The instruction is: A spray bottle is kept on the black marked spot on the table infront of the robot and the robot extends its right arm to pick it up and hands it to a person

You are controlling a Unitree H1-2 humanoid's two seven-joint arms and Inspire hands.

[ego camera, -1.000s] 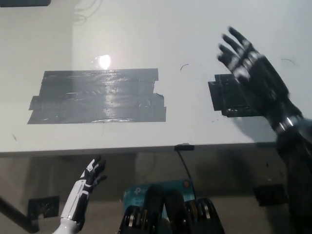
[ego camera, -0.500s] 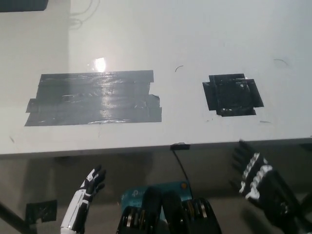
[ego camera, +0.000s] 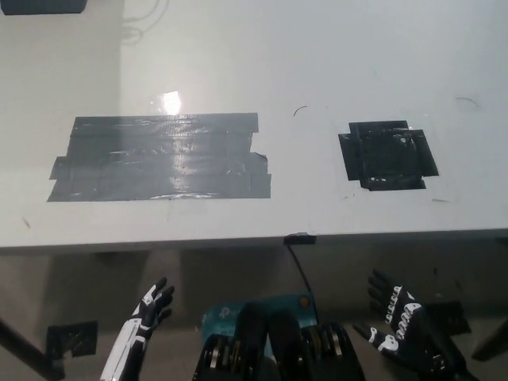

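A: From the head view, what lies on the white table (ego camera: 317, 48)?

B: Two tape patches. A wide grey tape patch (ego camera: 159, 157) sits toward the left, and a smaller black marked spot (ego camera: 388, 154) sits toward the right, well apart from it. A glare spot shines just above the grey patch. No spray bottle shows on the black spot or anywhere in this view; I cannot tell where it is.

A: And the hands?

B: Both hang below the table's near edge. The black right hand (ego camera: 401, 325) is at lower right, fingers spread, holding nothing. The white left hand (ego camera: 143, 329) rests at lower left, fingers also apart and empty.

A: Anything near the edge?

B: A small black clip (ego camera: 299, 238) sits on the near edge, with a cable (ego camera: 299, 268) dropping to a teal box (ego camera: 230, 316) on the floor. Dark tape pieces lie on the floor at either side.
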